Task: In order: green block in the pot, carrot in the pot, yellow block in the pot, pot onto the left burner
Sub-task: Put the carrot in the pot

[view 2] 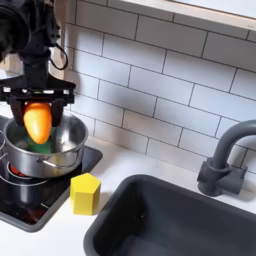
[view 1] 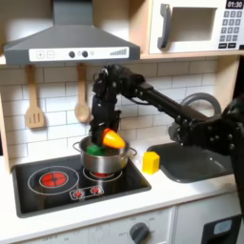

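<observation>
Now we see the pincer (view 2: 38, 106) grasping the carrot (view 2: 38, 122) above the pot (view 2: 62, 160); beneath it lies the green block (view 2: 42, 147), and lower right the yellow block (view 2: 86, 193) sits on the surface (view 2: 70, 235).

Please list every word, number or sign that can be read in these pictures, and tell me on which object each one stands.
"01:30": a guess at the blurred digits on the display of the microwave at the top right of the first exterior view.
Microwave keypad: buttons with marks, too small to read.
Knobs on the range hood: no readable marks.
Second exterior view: no text on the pot, the yellow block or the tiles.
</observation>
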Motion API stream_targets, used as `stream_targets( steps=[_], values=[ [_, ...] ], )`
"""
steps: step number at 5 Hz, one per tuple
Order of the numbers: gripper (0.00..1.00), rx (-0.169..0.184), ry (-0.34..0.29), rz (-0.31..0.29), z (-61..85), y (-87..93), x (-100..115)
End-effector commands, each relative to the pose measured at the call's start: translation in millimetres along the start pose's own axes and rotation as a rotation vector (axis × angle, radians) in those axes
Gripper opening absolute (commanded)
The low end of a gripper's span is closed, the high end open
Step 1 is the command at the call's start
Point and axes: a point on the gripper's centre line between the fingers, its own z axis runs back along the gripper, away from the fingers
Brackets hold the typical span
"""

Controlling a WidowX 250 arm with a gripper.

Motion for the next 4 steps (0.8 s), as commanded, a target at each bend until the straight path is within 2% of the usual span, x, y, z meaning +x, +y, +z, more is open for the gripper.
stream_targets(
  steps=[1, 2, 3, 4],
  values=[
    [0.00, -0.006, -0.002, 0.005, -2.3, -1.5, 1.7],
    [0.00, -0.022, 0.001, 0.012, -5.1, -1.5, -1.8],
    [1.00, -0.052, 0.011, -0.018, -14.2, -8.4, -7.6],
    [1.00, -0.045, 0.016, -0.063, -17.2, -11.2, -15.4]
  ],
)
